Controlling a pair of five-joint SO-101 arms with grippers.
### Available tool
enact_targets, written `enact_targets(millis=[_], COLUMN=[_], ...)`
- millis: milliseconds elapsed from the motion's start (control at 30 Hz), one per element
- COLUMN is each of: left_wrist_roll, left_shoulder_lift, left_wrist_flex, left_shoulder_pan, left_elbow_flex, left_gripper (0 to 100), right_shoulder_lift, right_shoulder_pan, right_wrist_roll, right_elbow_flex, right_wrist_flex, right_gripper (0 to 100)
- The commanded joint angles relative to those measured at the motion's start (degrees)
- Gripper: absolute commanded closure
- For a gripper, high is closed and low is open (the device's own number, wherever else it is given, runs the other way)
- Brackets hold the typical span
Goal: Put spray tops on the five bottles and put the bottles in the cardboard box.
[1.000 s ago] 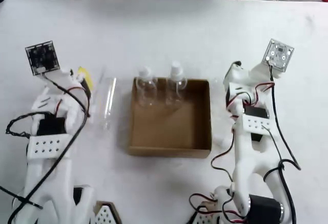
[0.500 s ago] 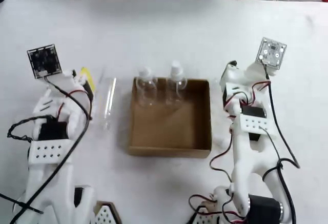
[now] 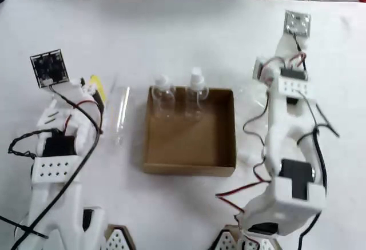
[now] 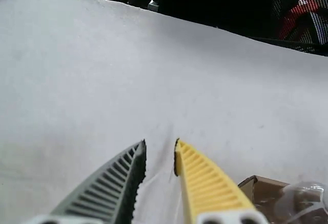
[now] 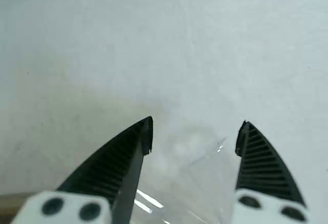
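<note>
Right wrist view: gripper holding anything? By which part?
Nothing is held. The right gripper is open, its black jaws standing apart over a clear plastic bottle lying on the white table; no contact is visible.

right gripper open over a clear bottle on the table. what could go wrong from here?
1. The right gripper is open over a clear bottle lying flat; being round, it may roll or squirt out as the fingers close.
2. Two topped bottles stand at the far wall of the cardboard box; lowering another in could tip them.
</note>
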Motion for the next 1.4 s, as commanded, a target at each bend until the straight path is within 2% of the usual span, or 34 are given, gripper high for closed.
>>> enact_targets(millis=[0,133,200,467,567,700,833,1000,1100,1200,1300,1367], left_wrist_roll=[0.26,0.26,0.26,0.26,0.26,0.26,0.26,0.26,0.26,0.26,0.26,0.26], left_shoulder_lift=[-1.80,-1.71,-1.71,-2.07,-2.07,-2.07,-2.07,-2.07,-2.07,-2.07,-2.07,-2.07], left_wrist_flex=[-0.18,-0.26,-1.49,-7.65,-7.82,-7.82,-7.65,-7.74,-7.74,-7.65,-7.56,-7.56], left_shoulder_pan=[0.75,0.75,0.75,0.75,0.75,0.75,0.75,0.75,0.75,0.75,0.75,0.75], left_elbow_flex=[-0.53,-0.53,-0.35,3.60,3.69,3.78,3.78,3.78,3.78,3.78,3.78,3.78], left_gripper=[90,90,90,90,90,90,90,90,90,90,90,90], right_shoulder_lift=[1.36,3.91,6.02,11.03,10.59,5.41,0.31,-0.04,1.19,3.21,4.79,4.44], right_shoulder_pan=[-2.86,-5.93,-6.46,-4.09,-1.10,2.86,9.98,23.43,28.44,31.16,32.22,31.78], right_wrist_roll=[5.71,20.22,24.79,31.03,33.58,37.45,45.45,51.78,57.41,61.27,61.19,61.19], right_elbow_flex=[-15.30,-22.07,-23.65,-27.60,-27.96,-27.87,-27.34,-26.90,-21.80,-15.21,-9.14,-7.74], right_wrist_flex=[9.54,18.33,22.29,31.25,35.82,42.51,47.34,47.60,44.26,35.38,25.54,24.31], right_gripper=[76.2,76.2,76.2,76.2,76.5,84.3,87.1,87.1,87.1,87.2,87.5,87.6])
